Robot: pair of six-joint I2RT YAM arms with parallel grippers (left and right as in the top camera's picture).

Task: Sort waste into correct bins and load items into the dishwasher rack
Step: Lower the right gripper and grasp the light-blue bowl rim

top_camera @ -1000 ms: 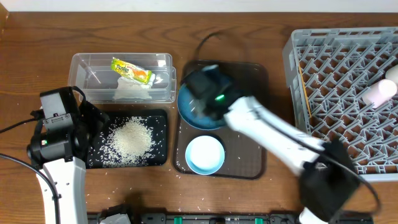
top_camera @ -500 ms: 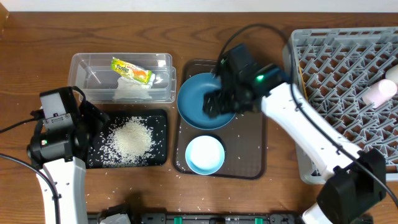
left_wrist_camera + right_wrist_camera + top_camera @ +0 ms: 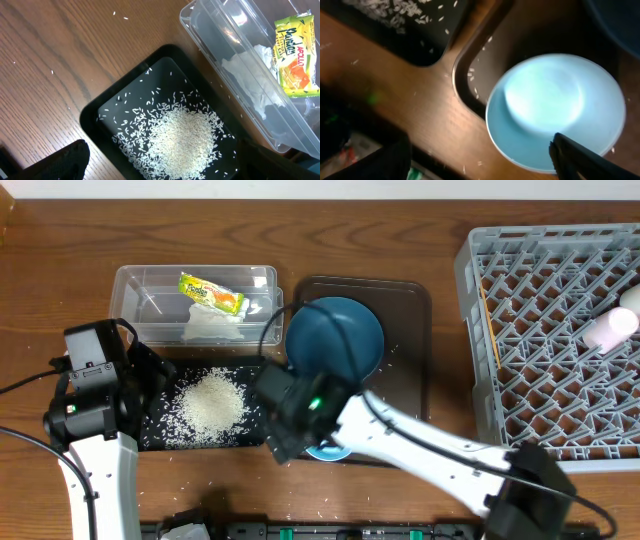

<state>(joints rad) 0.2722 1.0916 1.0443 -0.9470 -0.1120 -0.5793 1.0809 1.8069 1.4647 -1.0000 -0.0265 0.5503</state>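
Note:
The white bowl (image 3: pixel 555 107) sits at the front of the brown tray (image 3: pixel 465 65); from overhead only its rim (image 3: pixel 330 452) peeks out under my right arm. My right gripper (image 3: pixel 477 165) (image 3: pixel 290 442) hangs open over the bowl's front-left rim, one finger above the bowl, the other above the table. The blue plate (image 3: pixel 335 340) lies behind it on the tray. My left gripper (image 3: pixel 170 172) (image 3: pixel 155 385) is open above the black tub (image 3: pixel 100 115) of rice (image 3: pixel 185 137). The clear tub (image 3: pixel 195 305) holds the wrapper (image 3: pixel 212 293) and tissue (image 3: pixel 212 328).
The grey rack (image 3: pixel 555 330) stands at the right with the small cup (image 3: pixel 610 328) and chopsticks (image 3: pixel 488 320) in it. Loose rice grains dot the tray's edge (image 3: pixel 472 75) and the table near it. The tray's front edge runs just below the bowl.
My right arm has swung from over the blue plate down to the front left, and now covers the white bowl. The plate lies uncovered. The left arm has not moved.

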